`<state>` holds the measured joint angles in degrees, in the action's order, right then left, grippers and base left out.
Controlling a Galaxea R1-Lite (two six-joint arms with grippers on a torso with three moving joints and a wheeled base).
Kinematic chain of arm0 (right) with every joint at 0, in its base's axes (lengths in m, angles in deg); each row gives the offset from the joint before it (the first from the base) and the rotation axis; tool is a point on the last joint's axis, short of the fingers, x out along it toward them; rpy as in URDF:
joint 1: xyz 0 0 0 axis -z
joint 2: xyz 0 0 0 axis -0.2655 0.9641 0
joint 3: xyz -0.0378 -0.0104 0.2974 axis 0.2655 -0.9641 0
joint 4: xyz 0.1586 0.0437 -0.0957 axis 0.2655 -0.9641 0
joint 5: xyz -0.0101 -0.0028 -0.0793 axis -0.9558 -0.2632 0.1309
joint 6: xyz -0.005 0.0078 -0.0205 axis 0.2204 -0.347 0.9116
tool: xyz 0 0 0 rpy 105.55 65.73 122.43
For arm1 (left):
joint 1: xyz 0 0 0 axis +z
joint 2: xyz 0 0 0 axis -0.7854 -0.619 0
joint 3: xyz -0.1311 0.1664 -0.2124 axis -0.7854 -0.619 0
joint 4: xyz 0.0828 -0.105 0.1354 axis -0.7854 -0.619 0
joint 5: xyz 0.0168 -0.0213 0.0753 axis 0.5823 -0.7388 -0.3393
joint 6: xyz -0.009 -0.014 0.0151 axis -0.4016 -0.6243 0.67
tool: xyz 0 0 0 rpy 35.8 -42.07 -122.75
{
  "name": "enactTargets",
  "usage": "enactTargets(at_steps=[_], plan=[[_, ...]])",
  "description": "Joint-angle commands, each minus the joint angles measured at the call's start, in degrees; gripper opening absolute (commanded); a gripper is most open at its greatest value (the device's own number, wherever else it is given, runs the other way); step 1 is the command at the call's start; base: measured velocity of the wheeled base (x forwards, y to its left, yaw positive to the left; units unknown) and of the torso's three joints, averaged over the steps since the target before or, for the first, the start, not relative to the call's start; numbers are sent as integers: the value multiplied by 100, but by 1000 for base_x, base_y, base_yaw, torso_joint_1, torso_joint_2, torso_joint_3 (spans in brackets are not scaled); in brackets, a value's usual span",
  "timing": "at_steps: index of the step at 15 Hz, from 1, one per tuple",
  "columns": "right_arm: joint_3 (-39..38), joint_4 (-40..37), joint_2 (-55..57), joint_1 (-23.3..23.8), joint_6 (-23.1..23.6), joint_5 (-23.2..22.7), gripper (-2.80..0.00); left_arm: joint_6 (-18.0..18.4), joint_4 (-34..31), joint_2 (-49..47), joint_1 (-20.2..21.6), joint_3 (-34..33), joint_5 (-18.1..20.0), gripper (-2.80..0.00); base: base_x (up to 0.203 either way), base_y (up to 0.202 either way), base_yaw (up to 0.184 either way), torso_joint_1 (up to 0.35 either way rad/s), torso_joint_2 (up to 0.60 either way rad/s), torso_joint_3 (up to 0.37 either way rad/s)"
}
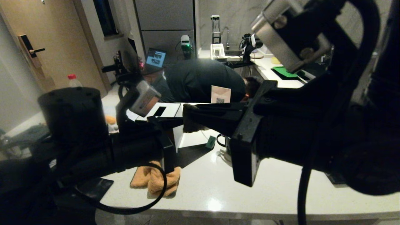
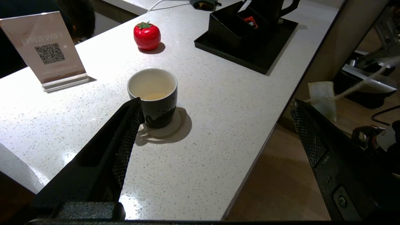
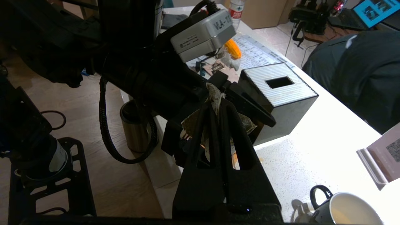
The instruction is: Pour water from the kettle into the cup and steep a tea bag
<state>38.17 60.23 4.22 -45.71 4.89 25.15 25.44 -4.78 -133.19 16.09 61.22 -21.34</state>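
Right wrist view: right gripper (image 3: 215, 107) pinches the tea bag (image 3: 215, 93); left gripper (image 2: 215, 125) is spread. Cup (image 2: 153, 97) holds water (image 2: 153, 96). Loosely pinched paper might slip, missing the cup.

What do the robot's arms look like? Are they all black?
Mostly. Both arms are thick, matte black tubes with black cables looping beside them. The left end effector has long black fingers lined with a mesh-like grip pad. The right end effector has slim black fingers with slots cut through them. Each wrist carries a grey box camera, and one has letters printed on its side.
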Motion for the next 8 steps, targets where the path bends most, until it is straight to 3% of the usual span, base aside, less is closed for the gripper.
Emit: enactTargets(at_steps=[1, 8], plan=[[-22, 10, 41, -24, 17, 2, -280, -8, 37, 9, -2, -6, 13, 0, 0, 0, 0, 0, 0, 0], [-221, 335, 155, -16, -152, 37, -280, -169, 333, 74, -19, -133, 22, 0, 0, 0, 0, 0, 0, 0]])
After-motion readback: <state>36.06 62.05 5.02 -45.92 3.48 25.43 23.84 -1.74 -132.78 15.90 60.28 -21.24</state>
